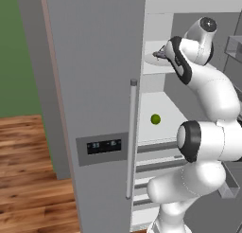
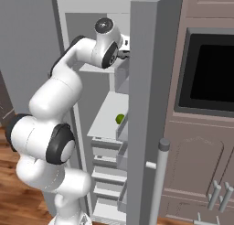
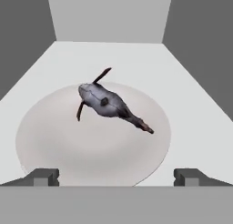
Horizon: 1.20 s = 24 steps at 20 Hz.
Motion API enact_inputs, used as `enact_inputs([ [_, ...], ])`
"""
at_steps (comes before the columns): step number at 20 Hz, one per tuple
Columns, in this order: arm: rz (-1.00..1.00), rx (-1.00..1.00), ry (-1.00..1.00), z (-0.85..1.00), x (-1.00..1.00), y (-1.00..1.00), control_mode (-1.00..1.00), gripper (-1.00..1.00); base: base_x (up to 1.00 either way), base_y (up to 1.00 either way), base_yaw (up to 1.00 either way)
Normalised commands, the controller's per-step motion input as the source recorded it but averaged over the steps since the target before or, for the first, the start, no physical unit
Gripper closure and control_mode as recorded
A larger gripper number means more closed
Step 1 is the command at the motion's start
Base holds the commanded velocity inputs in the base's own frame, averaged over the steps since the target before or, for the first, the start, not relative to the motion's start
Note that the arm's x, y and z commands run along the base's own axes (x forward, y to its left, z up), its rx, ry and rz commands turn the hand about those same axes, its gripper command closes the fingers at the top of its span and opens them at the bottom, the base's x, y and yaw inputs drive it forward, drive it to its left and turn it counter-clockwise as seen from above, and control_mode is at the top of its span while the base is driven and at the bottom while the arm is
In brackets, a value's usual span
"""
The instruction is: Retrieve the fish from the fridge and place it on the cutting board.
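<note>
Left base view: the white arm reaches into the open fridge (image 1: 94, 85), toward the fish (image 1: 160, 53) on an upper shelf's plate (image 1: 152, 59). Right base view: a green ball (image 2: 120, 118) sits lower. Hand view: the gripper (image 3: 116, 176) is spread wide, fish centred ahead, apparently lined up for grasping.

The fish (image 3: 108, 103) is small, slender and dark grey, with thin dark fins. It lies flat on a round white plate (image 3: 54, 141), near the plate's middle, head toward the plate's far left and tail toward its right. The fridge (image 1: 94, 85) is grey-silver, its door open, white shelves showing inside.
</note>
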Motion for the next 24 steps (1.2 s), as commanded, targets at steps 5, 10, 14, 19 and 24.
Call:
enact_inputs([
  [5,0.07,0.0,0.02,-0.19,0.26,-0.02,-1.0,-1.0,0.0,0.0,0.0],
  [10,0.06,0.0,0.04,-0.11,0.25,-0.01,-1.0,-1.0,0.0,0.0,0.0],
  [14,0.01,-0.01,0.08,0.0,0.36,-0.09,-1.0,-1.0,0.0,0.0,0.0],
  [19,0.0,-0.02,0.15,0.0,0.35,-0.1,-1.0,-1.0,0.0,0.0,0.0],
  [24,0.0,-0.01,0.1,0.0,0.31,-0.05,-1.0,-1.0,0.0,0.0,0.0],
])
